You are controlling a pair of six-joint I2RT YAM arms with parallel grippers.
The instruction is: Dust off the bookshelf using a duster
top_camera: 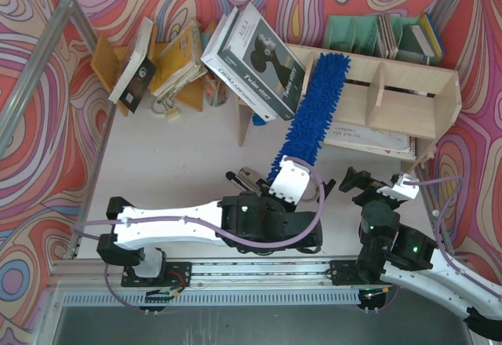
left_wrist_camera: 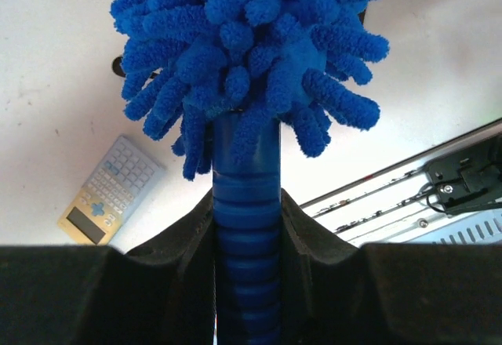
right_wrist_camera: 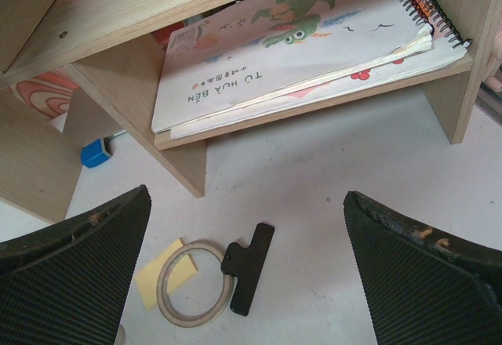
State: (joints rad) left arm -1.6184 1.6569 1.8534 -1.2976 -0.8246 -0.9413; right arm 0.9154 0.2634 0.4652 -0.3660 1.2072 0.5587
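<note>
From above, the left claw [top_camera: 276, 179] holds the duster [top_camera: 312, 106], whose fluffy end reaches over the bookshelf [top_camera: 392, 86] top board.

The left wrist view shows that claw squeezed tight on the handle. It should sweep slowly and press lightly.

The right wrist view shows the right claw [right_wrist_camera: 247, 260] wide open and empty, above the surface.

Fluffy blue chenille pile covers the duster [top_camera: 314, 110], its ribbed plastic handle [left_wrist_camera: 247, 243] faintly glossy between my left gripper's [left_wrist_camera: 247, 204] matt black fingers [left_wrist_camera: 176, 243]. My right gripper's [right_wrist_camera: 247, 204] pads [right_wrist_camera: 74, 259] show a fine ribbed rubbery texture, scuffed at the edges. The bookshelf [right_wrist_camera: 102, 16] is pale, matt, unfinished wood; a paper notebook [right_wrist_camera: 298, 47] has a wire spiral binding. The table [right_wrist_camera: 329, 165] is smooth matt white.
</note>
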